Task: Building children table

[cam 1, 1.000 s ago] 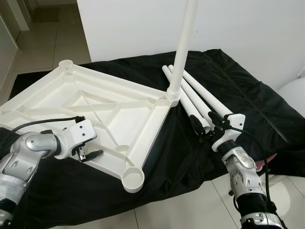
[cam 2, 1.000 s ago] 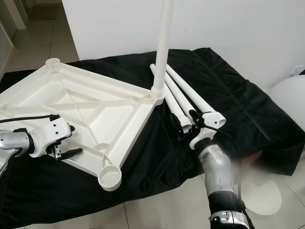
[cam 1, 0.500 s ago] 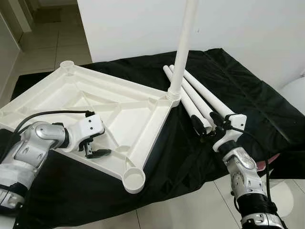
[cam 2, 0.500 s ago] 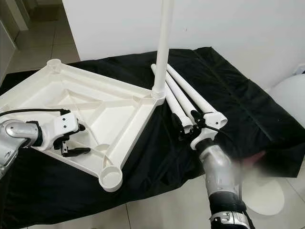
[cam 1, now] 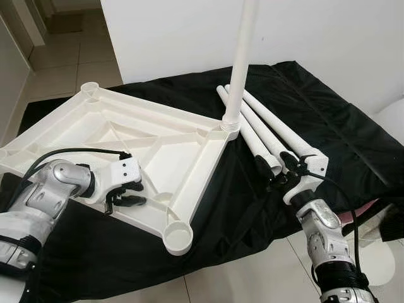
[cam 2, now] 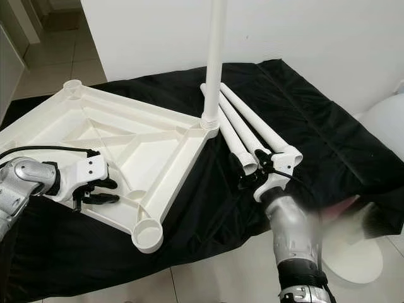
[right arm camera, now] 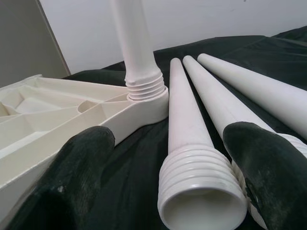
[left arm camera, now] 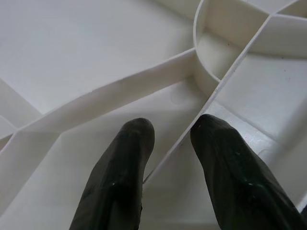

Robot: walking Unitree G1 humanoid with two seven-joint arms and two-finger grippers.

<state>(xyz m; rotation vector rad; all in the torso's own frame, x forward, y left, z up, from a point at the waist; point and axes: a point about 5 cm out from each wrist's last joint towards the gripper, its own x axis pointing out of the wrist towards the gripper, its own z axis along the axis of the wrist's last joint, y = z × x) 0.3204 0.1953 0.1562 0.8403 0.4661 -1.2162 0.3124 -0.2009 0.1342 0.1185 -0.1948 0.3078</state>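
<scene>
surface: black cloth (cam 1: 328, 126) spread over a table, pale tiled floor (cam 1: 63, 63) below; white wall (cam 1: 328, 44) far | tabletop (cam 1: 158, 145) laid underside up at left, one leg (cam 1: 243, 57) screwed upright in its far-right corner | three legs (cam 1: 265, 136) laid at right | left gripper (cam 1: 126, 194) clenched on a tabletop rib; right gripper (cam 1: 278, 169) released, fingers astride a leg's threaded end
</scene>
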